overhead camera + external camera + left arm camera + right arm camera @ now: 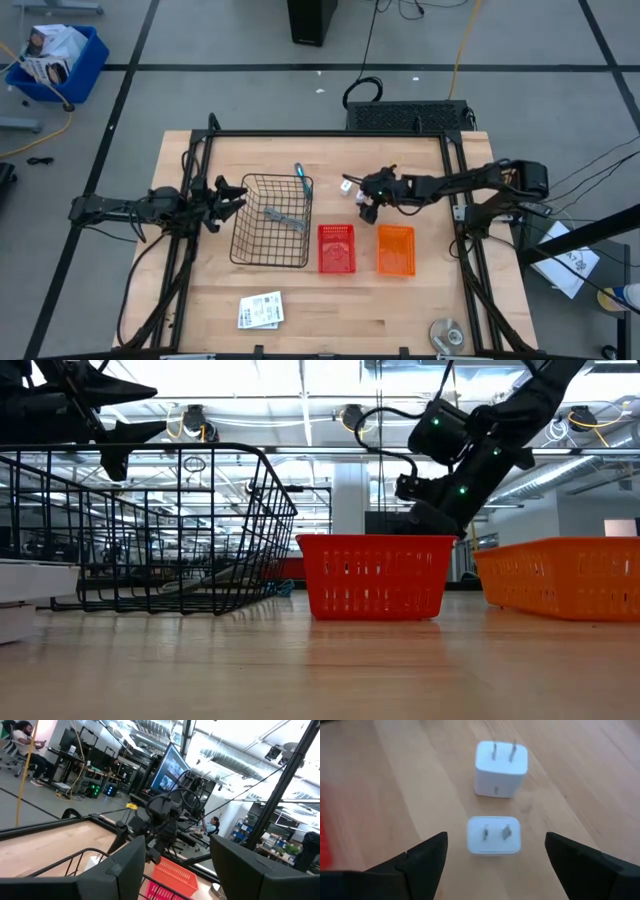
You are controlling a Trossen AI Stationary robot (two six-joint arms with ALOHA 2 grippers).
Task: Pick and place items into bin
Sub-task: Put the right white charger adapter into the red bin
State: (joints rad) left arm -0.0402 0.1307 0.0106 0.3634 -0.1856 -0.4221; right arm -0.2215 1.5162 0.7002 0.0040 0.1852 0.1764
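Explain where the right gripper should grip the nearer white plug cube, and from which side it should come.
Grip the nearer plug cube across its two flat opposite sides, coming down from above. It stands with its prongs pointing up at the camera, and the right gripper is already open astride it. The second cube lies apart beyond it, so the fingers should have room.

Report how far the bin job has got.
Done: the grey metal tool lies inside the black wire basket, and the blue-handled tool rests on its rim. In hand: the right hand, open, is over two white plug cubes, neither grasped. Left: both cubes and the white card packet on the table. The left hand waits open beside the basket.
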